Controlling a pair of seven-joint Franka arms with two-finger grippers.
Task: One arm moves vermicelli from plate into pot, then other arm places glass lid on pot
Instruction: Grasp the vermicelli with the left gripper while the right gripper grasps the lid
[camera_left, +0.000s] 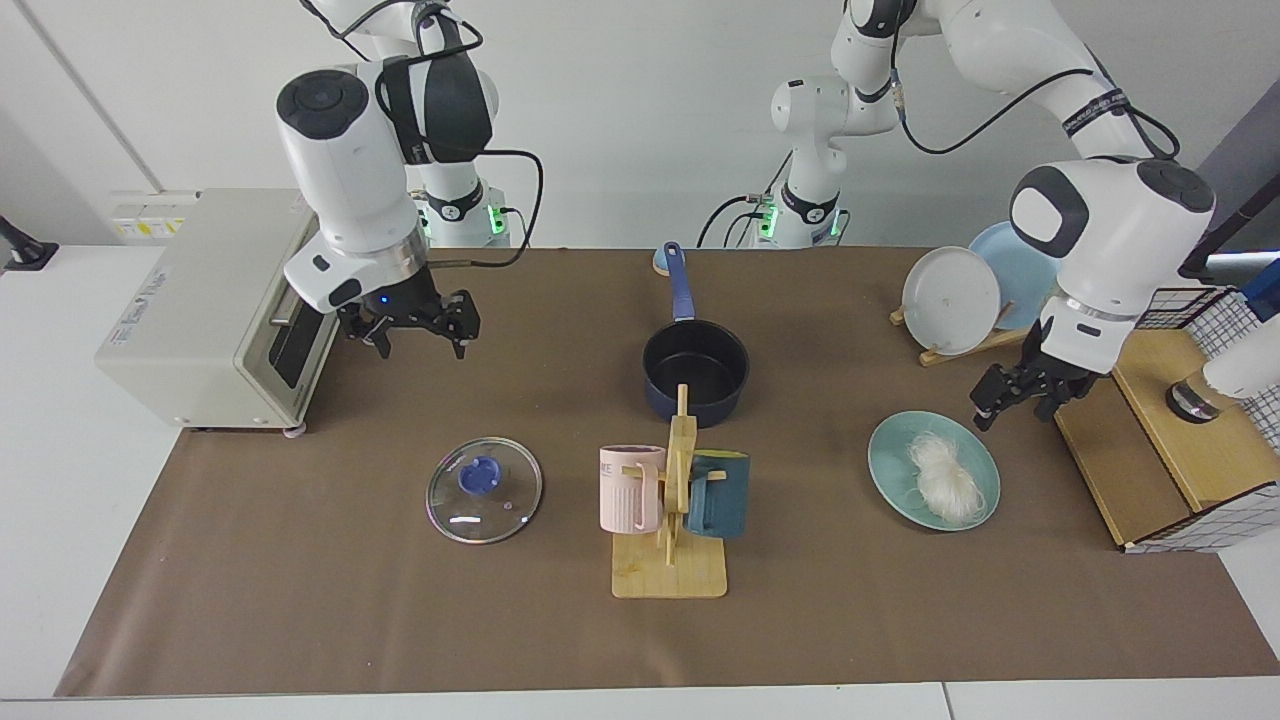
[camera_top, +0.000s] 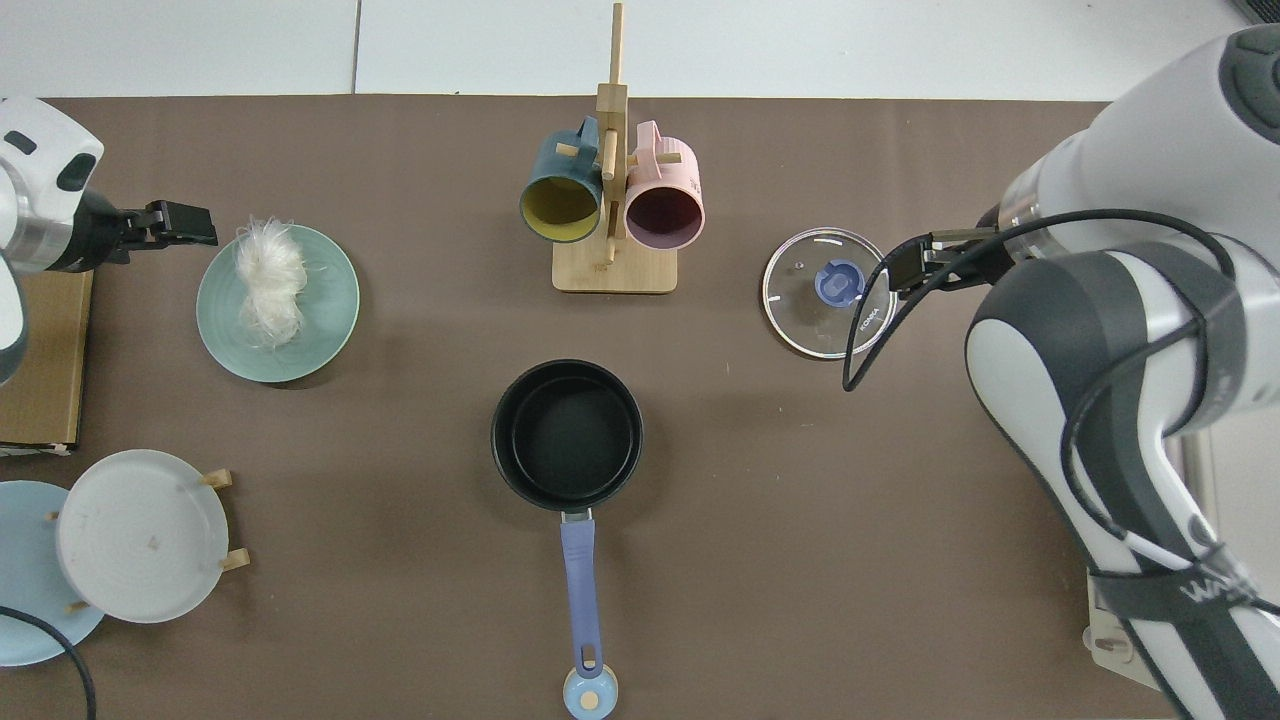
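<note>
Above plate (camera_left: 885, 462) rim, left hand (camera_left: 1014, 401) open, empty

Looking like a robotics lab dressed up as a kitchen: two white arms standing bolted at the far edge of a counter (camera_left: 200, 600) lying under a brown mat, cables trailing to their bases against a bare white wall. Sitting around as kitchen props: a toaster oven (camera_left: 210, 305), a plate rack (camera_left: 975, 335), a wooden mug stand (camera_left: 670, 560) carrying two mugs.
</note>
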